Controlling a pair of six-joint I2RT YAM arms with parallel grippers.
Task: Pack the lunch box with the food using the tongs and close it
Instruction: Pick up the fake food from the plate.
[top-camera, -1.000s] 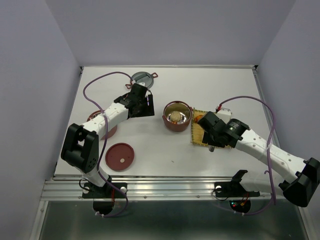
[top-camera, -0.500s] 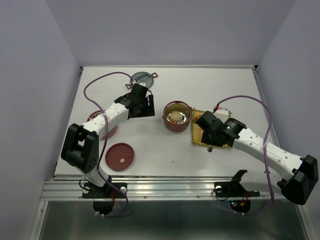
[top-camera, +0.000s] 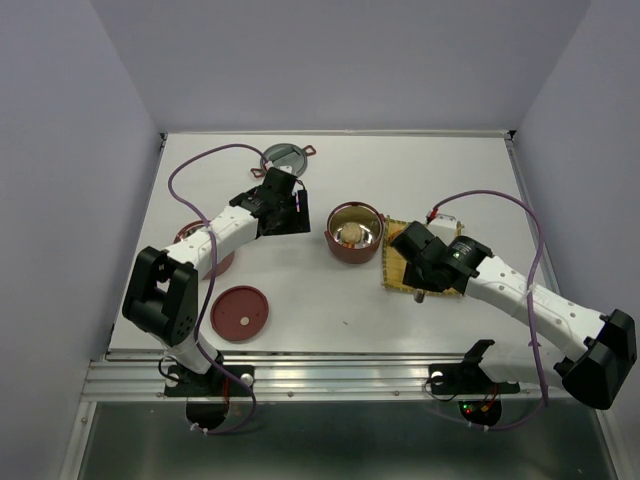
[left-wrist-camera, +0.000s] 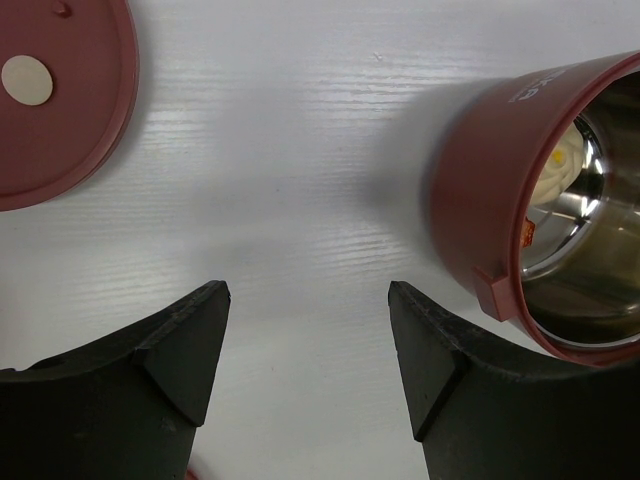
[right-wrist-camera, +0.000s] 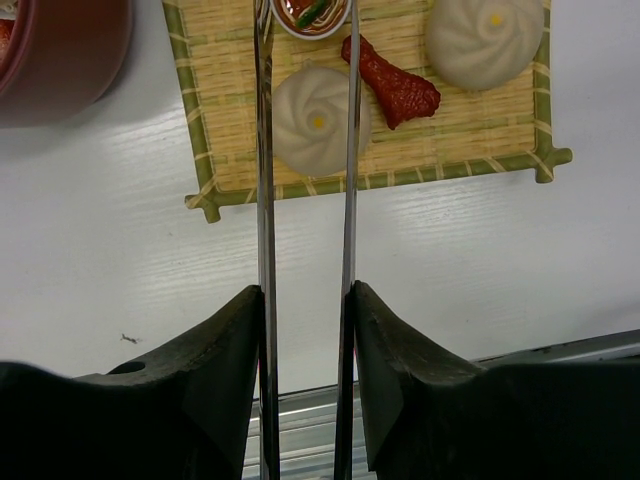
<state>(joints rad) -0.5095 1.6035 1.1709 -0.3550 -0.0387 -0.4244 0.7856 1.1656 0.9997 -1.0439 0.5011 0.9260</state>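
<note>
from above, the left gripper (top-camera: 287, 207) hangs over the table (top-camera: 450, 170) left of the open red bowl (top-camera: 355, 252), which has one pale bun (top-camera: 352, 235) inside. the flat red lid (top-camera: 240, 313) lies near the front edge, well apart from the bowl. the right gripper (top-camera: 405, 250) sits over the yellow mat (top-camera: 392, 272) just right of the bowl. in the left wrist view that gripper's jaws stand wide with only bare table between them, the bowl to the right and the lid at upper left. in the right wrist view the right gripper's fingers (right-wrist-camera: 225, 380) pinch the tongs (right-wrist-camera: 263, 200), whose two arms run along either side of a second bun (right-wrist-camera: 318, 118) on the mat. a red fried piece (right-wrist-camera: 397, 90) lies just beside it.
</note>
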